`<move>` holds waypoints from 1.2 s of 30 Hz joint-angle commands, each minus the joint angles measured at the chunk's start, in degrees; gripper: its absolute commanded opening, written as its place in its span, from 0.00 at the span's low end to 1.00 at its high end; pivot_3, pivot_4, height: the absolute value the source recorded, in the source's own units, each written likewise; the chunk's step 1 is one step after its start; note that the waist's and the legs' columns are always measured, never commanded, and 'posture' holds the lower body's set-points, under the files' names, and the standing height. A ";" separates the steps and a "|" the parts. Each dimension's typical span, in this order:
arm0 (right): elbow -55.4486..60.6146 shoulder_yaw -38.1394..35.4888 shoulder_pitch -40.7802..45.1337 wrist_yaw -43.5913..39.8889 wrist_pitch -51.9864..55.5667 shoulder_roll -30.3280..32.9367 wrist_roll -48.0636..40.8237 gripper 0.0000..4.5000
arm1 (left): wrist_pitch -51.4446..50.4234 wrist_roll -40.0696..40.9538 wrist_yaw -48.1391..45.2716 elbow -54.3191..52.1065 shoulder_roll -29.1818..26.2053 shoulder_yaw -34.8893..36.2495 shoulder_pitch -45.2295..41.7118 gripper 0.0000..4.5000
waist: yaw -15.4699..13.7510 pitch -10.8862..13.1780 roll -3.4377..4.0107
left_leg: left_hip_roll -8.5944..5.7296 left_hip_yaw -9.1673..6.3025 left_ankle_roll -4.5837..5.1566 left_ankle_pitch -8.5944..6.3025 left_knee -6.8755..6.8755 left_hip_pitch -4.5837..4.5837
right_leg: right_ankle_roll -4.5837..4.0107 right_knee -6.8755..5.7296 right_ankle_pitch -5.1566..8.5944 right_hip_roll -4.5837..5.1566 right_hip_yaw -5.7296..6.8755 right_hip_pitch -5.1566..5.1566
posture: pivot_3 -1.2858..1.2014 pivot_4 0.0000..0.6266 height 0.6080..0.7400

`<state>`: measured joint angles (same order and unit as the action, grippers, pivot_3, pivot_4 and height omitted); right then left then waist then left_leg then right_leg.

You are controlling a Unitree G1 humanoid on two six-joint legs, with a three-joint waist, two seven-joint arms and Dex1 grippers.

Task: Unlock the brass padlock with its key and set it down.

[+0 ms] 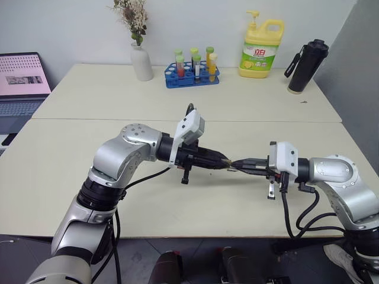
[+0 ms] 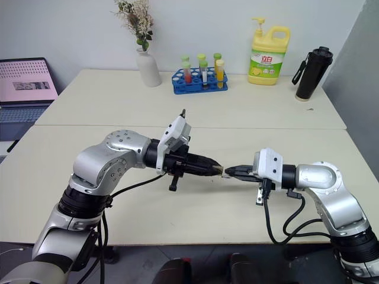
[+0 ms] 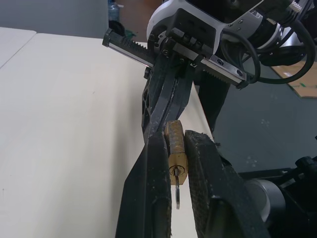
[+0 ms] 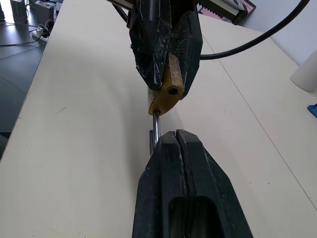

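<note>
The brass padlock (image 3: 176,148) hangs above the table's front half, pinched by its body in my left gripper (image 1: 221,161), which is shut on it. The key (image 3: 177,191) sticks out of the body's end that faces the left wrist. My right gripper (image 4: 174,135) meets it tip to tip from the right and is shut beside the silvery shackle (image 4: 156,124). In the right wrist view one shackle leg runs from the body (image 4: 166,94) past the closed fingers, and an empty hole shows beside it in the body's end.
Along the back of the cream table (image 1: 177,207) stand a white vase (image 1: 141,62), a blue test-tube rack (image 1: 191,76), a yellow detergent bottle (image 1: 261,50) and a black flask (image 1: 307,65). A laptop (image 1: 21,83) sits at the far left.
</note>
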<state>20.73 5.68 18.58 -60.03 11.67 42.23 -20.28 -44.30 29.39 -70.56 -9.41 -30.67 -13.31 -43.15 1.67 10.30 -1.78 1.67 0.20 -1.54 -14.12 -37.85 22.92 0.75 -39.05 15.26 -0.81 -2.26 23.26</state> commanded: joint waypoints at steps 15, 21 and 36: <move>1.30 -0.68 -2.98 -0.66 -0.39 0.83 1.76 0.00 | -6.05 6.27 3.03 -1.48 -0.69 2.63 0.42 0.03 | 0.02 0.00 0.00 | 0.01 -0.02 0.00 0.00 0.00 0.00 | 0.00 -0.01 0.00 0.00 0.02 0.00 | 0.52 0.24 1.00; 1.44 -2.46 -6.81 -3.47 1.13 5.86 1.39 0.00 | -9.20 7.81 6.03 -0.86 -0.55 3.69 2.39 0.03 | -0.02 0.00 0.00 | 0.02 -0.01 0.00 0.00 0.00 0.01 | 0.00 0.01 0.00 0.02 0.00 0.00 | 0.52 0.24 1.00; 11.36 -4.65 -10.52 4.28 15.13 1.22 -10.60 0.83 | -15.06 5.84 19.87 9.72 7.76 3.48 12.78 0.03 | -0.05 0.00 -0.01 | 0.05 -0.10 0.00 0.00 0.00 0.00 | 0.01 -0.02 0.00 0.04 0.04 -0.02 | 0.52 0.24 1.00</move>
<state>29.77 1.43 7.80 -56.78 25.92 43.64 -29.63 -60.98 35.94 -51.19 0.27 -23.62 -9.12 -30.63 1.62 10.30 -1.78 1.72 0.11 -1.54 -14.12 -37.85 22.92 0.76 -39.07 15.25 -0.74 -2.22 23.24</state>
